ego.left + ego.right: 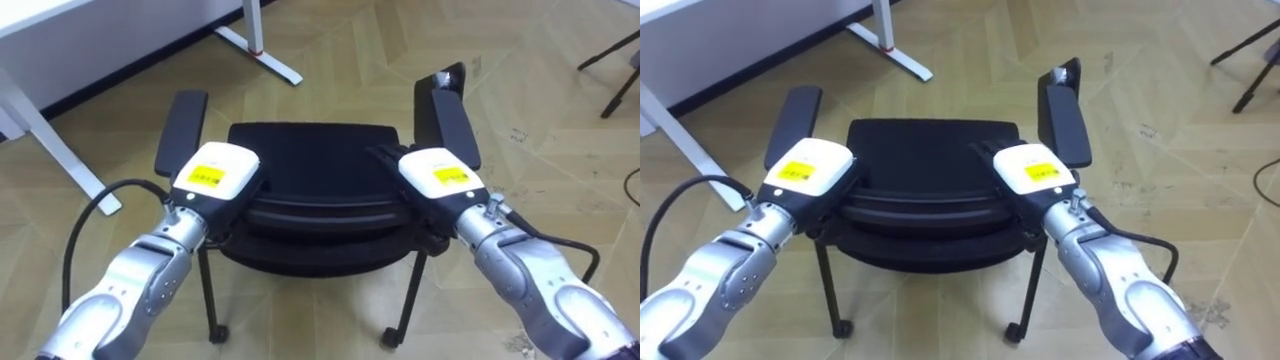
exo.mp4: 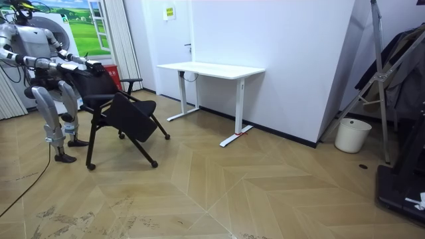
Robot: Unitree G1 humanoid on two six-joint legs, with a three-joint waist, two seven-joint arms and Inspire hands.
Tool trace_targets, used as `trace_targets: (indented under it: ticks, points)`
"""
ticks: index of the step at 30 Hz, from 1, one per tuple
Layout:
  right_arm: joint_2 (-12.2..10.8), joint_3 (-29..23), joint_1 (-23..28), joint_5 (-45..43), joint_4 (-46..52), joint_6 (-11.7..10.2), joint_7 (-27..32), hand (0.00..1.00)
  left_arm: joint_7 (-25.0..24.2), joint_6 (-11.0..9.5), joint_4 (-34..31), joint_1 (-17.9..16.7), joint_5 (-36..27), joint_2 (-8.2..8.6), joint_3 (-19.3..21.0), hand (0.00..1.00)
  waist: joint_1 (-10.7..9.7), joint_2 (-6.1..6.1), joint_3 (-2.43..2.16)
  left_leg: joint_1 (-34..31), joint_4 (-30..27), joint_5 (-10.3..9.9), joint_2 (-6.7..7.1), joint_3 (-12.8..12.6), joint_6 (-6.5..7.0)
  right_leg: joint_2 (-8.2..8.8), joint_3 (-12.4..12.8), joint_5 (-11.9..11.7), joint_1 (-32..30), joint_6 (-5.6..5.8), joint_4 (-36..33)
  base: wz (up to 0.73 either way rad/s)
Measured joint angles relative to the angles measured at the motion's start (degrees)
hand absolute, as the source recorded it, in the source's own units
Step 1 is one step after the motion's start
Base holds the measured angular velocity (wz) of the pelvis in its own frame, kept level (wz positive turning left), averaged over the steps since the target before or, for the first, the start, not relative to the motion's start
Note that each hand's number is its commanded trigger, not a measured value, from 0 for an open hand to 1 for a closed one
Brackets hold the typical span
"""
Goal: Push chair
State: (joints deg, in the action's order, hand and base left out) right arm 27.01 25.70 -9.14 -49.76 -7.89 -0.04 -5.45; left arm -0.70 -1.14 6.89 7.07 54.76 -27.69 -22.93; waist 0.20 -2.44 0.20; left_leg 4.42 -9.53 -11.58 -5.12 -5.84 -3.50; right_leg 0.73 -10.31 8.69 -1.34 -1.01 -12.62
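The robot stands behind the black chair (image 1: 310, 150), its left hand (image 1: 212, 178) and right hand (image 1: 440, 177) set on the backrest's top edge; the fingers are mostly hidden, so their grip cannot be told. The push seems about to start and calls for even forward pressure. Open floor (image 2: 265, 192) lies ahead, and the white bench (image 2: 211, 69) stands ahead-left.

Chair (image 1: 310, 150), black: one, against both hands. Armrests (image 1: 182, 128): two, one just outside each hand. Hands: two, left hand (image 1: 213, 172) and right hand (image 1: 440, 178). Desk (image 2: 211, 68), white: one, beyond the hands. Bucket (image 2: 352, 135), white: one, well apart.
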Motion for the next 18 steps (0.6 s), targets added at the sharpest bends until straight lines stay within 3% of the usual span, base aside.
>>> trace_targets:
  ticks: [8, 13, 18]
  points:
    - [0.0, 0.6, -0.2, -2.6, -2.4, 0.1, 1.2, 1.0, 0.5, -0.3, 3.4, 2.3, -0.1, 1.1, -1.7, 1.0, -0.3, 0.51, 0.11, 0.6, -0.1, 0.0, 0.04, 1.3, 0.0, 0.2, -1.4, 0.0, 1.3, 0.02, 0.1, 0.09]
    - [0.0, 0.5, -0.6, -4.2, -4.3, 0.0, 2.7, 1.0, 0.9, -0.2, 4.1, 2.1, -0.1, 2.63, -2.2, 1.0, -0.6, 1.62, 0.12, 0.8, -0.1, 0.0, 0.27, 1.4, 0.0, 0.38, -1.6, 0.1, 1.9, 0.18, 0.7, 0.06]
    - [-0.2, 0.5, -0.2, -6.2, -5.3, -0.9, 5.3, 1.0, 0.9, -0.2, 4.4, 1.9, -0.1, 2.93, -2.1, 1.0, -1.5, 1.96, 0.05, 1.0, -0.1, 0.0, 0.36, 1.9, 0.01, 0.56, -2.4, 0.2, 2.6, 0.28, 1.0, 0.07]
